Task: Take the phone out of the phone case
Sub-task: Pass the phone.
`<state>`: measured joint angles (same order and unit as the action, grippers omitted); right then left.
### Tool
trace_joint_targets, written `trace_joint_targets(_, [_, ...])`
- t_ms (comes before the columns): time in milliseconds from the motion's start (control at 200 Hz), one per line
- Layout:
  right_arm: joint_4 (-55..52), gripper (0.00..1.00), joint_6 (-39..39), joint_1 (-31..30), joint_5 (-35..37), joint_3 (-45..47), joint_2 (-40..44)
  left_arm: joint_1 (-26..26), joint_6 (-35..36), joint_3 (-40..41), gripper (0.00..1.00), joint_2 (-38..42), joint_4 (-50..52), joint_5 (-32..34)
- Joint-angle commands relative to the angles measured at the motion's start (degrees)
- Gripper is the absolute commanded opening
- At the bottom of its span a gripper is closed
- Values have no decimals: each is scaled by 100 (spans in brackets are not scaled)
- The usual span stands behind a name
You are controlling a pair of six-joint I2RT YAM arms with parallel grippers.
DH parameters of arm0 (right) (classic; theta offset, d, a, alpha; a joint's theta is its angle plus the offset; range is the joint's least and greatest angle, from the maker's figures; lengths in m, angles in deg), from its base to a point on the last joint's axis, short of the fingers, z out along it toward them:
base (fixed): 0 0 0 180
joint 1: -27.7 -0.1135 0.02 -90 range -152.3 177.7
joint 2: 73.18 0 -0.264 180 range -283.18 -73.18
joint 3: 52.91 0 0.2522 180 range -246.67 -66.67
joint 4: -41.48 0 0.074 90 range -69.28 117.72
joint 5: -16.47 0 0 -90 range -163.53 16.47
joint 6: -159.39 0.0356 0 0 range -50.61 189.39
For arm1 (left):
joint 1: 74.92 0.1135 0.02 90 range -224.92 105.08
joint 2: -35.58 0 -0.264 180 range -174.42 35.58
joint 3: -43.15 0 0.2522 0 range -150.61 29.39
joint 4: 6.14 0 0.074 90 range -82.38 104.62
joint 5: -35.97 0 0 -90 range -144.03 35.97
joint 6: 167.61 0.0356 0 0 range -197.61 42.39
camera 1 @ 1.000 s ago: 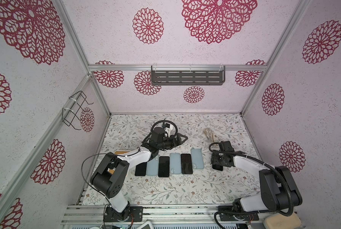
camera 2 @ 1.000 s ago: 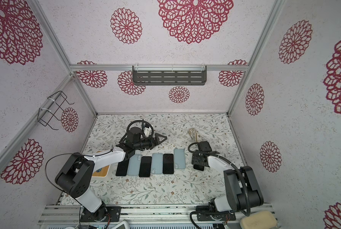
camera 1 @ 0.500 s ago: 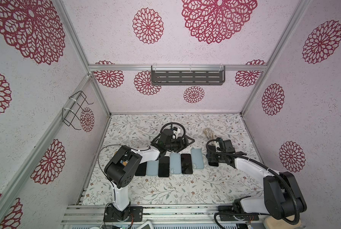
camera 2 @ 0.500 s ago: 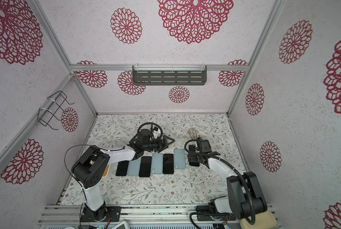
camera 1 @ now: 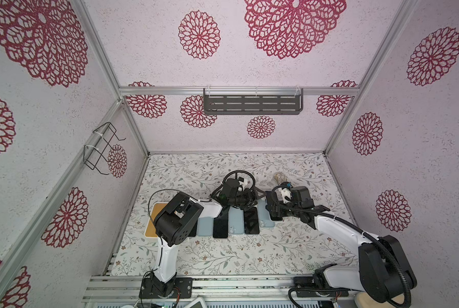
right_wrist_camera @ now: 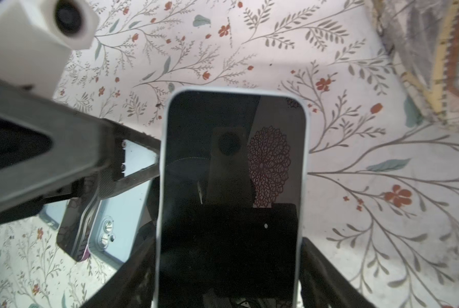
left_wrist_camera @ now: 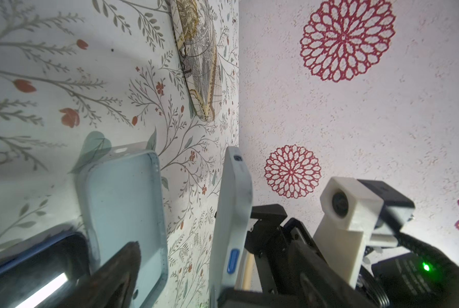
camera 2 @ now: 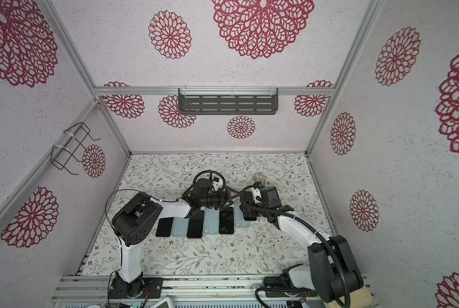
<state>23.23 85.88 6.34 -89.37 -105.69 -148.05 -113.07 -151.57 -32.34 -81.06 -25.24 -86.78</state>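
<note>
The right fingers (right_wrist_camera: 321, 261) are clamped on the long sides of the phone case (left_wrist_camera: 232, 213). It is a pale blue shell with the phone (right_wrist_camera: 231, 173) seated inside it, dark screen facing the right wrist camera. The cased phone sticks out past the right fingertips, over the flowered counter (right_wrist_camera: 356, 173).

The left fingers (right_wrist_camera: 107, 176) stand spread apart and grip nothing. The tip of one reaches the side edge of the phone case, though whether it presses there cannot be told. In the left wrist view the case shows edge-on, with a blue side button visible.

Beside the left fingers, flat on the counter, lies an empty pale case (left_wrist_camera: 124, 208), and next to that a dark phone (left_wrist_camera: 30, 266). In both top views a row of phones and cases (camera 2: 212, 224) lies just on the near side of both sets of fingers.
</note>
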Motion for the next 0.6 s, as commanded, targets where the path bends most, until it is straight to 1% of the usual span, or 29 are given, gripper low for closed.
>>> trace_joint_targets(0, [377, 49, -113, -91, -347, -185, 220, -8, -283, 11, 85, -99, -555, -24])
trace_joint_targets(90, [375, 49, -134, -132, -387, -185, 208, 9, -352, 37, 80, -123, -688, -3])
trace_joint_targets(245, [429, 48, -103, -170, -385, -178, 187, 1, -361, -1, 65, -139, -712, -38])
trace_joint_targets(350, [465, 48, -74, -199, -420, -196, 166, 1, -400, -22, 59, -208, -735, -74])
trace_joint_targets(530, [519, 47, -26, -227, -463, -194, 132, -16, -466, -48, 46, -306, -842, -106])
trace_joint_targets(596, [528, 47, -4, -236, -484, -201, 124, -21, -480, -58, 37, -330, -880, -126])
